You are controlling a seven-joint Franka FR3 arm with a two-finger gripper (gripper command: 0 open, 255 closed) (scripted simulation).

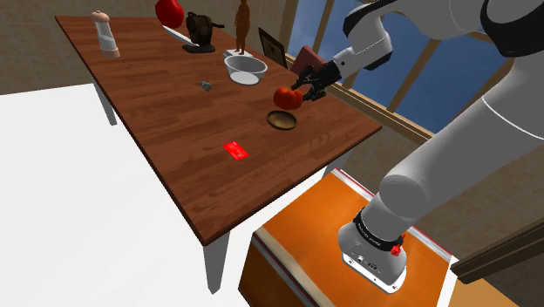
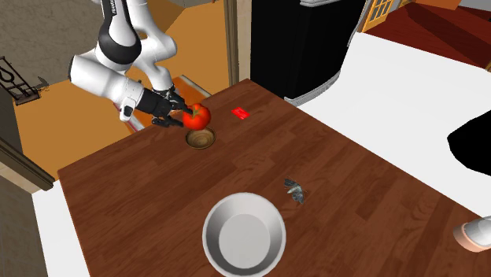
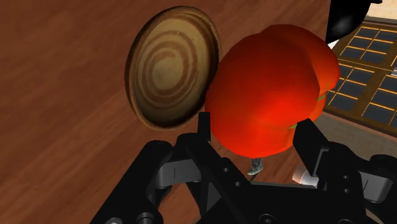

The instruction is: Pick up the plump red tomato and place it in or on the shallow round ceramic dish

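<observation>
Holding the red tomato (image 3: 267,89) tight between its two fingers (image 3: 203,130), your gripper (image 2: 182,119) has it up in the air, off the table (image 1: 166,131) and close above the little brown dish (image 1: 282,119) with the swirl, while the white bowl (image 2: 244,236) sits well apart from them both.

shallow round brown dish (image 1: 282,119): on the brown wooden table (image 1: 174,166), near the stand-side edge | plump red tomato (image 1: 288,97): off the table, just above the dish, clasped in the black two-finger gripper (image 1: 302,90) | flat red card (image 1: 236,151): on the table, toward the shoulder view's left of the dish | round white bowl (image 1: 246,70): beyond the dish | small grey object (image 1: 207,85): left of the bowl
</observation>
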